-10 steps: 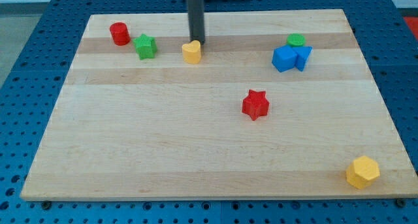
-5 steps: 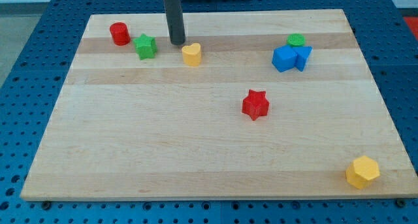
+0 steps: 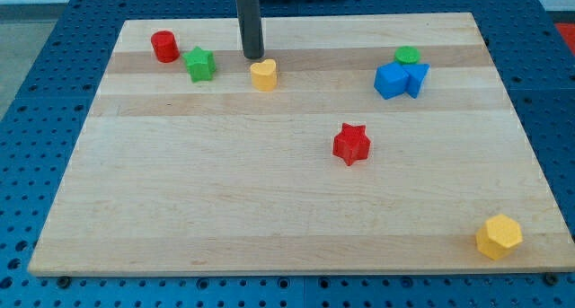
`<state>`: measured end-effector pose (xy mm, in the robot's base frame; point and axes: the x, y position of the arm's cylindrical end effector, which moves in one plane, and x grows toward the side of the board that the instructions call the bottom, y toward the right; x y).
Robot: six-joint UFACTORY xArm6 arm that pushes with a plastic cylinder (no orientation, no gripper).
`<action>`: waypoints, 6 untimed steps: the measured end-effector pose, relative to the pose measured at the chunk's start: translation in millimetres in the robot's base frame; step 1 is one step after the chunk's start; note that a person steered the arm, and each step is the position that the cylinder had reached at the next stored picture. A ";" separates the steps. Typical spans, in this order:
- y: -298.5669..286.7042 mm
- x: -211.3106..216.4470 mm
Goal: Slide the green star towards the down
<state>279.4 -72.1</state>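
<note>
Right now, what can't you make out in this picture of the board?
- Camera view: the rod above my tip is cut off by the view's top edge.
- The green block at the view's right is partly hidden behind the blue blocks; its shape is unclear.
- Whether the two blue blocks touch: cannot tell.

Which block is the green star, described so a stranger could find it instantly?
Start at the wooden board's top-left corner in the view. The green star sits just right of the red cylinder, with my tip and the yellow heart further right. It is the only green block there, and it has points.
</note>
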 end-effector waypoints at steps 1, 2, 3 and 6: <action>0.1 0.0; 0.1 0.0; 0.1 -3.4; -58.2 -24.3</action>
